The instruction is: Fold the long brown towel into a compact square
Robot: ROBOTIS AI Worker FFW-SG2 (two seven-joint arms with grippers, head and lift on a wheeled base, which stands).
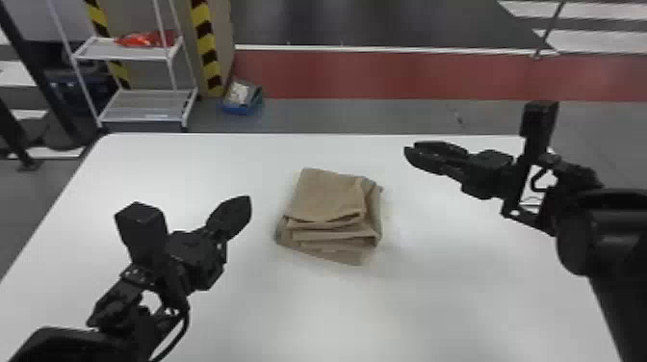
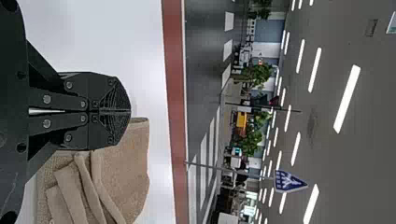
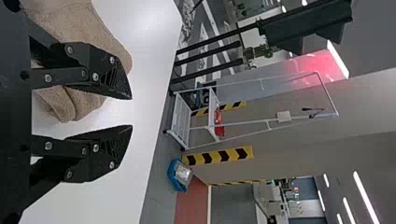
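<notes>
The brown towel (image 1: 329, 197) lies mid-table in a compact, layered bundle, its folded edges stacked at the near side and a bottom layer sticking out toward the front. To its left, my left gripper (image 1: 247, 201) is held apart from it. My right gripper (image 1: 407, 152) is to the towel's right and farther back, also not touching it. In the left wrist view, the left gripper (image 2: 130, 111) is shut with nothing visible in it, and the towel (image 2: 126, 172) shows beyond. In the right wrist view, the right gripper (image 3: 131, 112) is open and empty, the towel (image 3: 88, 28) partly behind one finger.
The white table (image 1: 337, 308) extends around the towel on all sides. Behind its far left corner stand a white shelf rack (image 1: 139, 103) and striped posts (image 1: 208, 53). A blue bin (image 1: 242, 101) is on the floor past the far edge.
</notes>
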